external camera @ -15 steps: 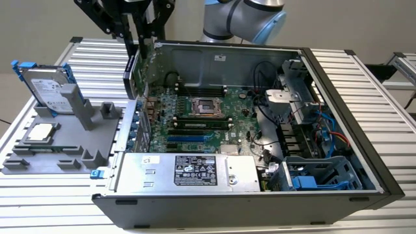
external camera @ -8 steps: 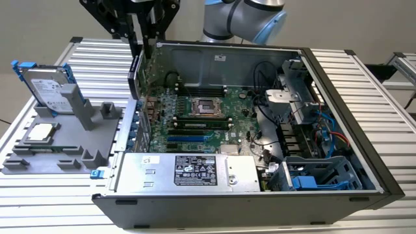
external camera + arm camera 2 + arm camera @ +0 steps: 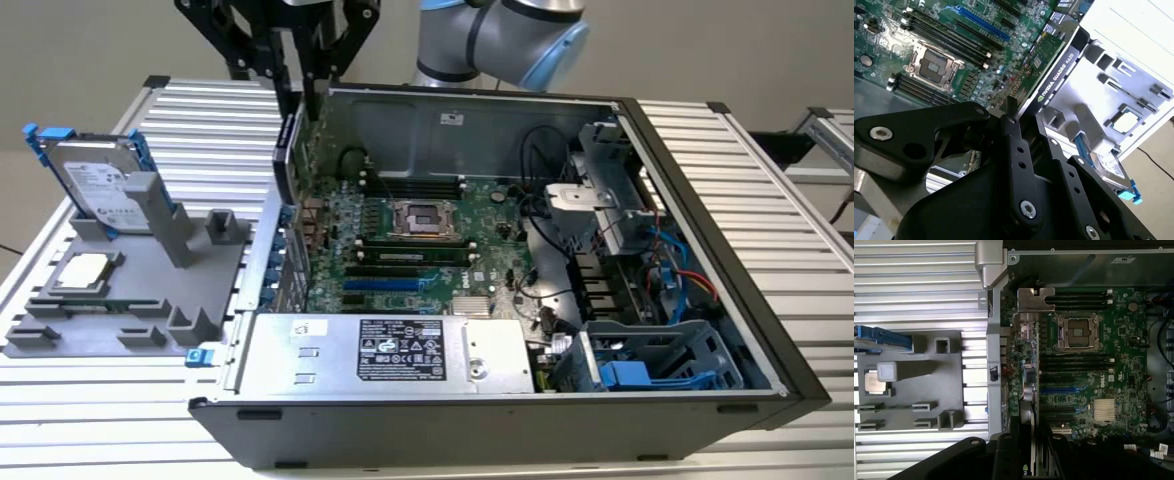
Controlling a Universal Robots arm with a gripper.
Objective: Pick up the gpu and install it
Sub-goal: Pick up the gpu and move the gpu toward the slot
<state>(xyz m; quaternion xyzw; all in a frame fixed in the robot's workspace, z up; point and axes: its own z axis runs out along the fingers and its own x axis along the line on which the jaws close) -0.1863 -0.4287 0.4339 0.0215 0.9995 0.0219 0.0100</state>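
Hand grips the gpu above the open case.

The exterior view is looking down at a slant from off the arm, taking in the whole open computer case, the grey holder at the exterior view's left and the ribbed desk. The first wrist view is facing straight down, nearer, onto the motherboard and holder. The second wrist view is peering closer, obliquely past the fingers clamping the gpu. All three are sharing the motherboard, CPU socket and holder.
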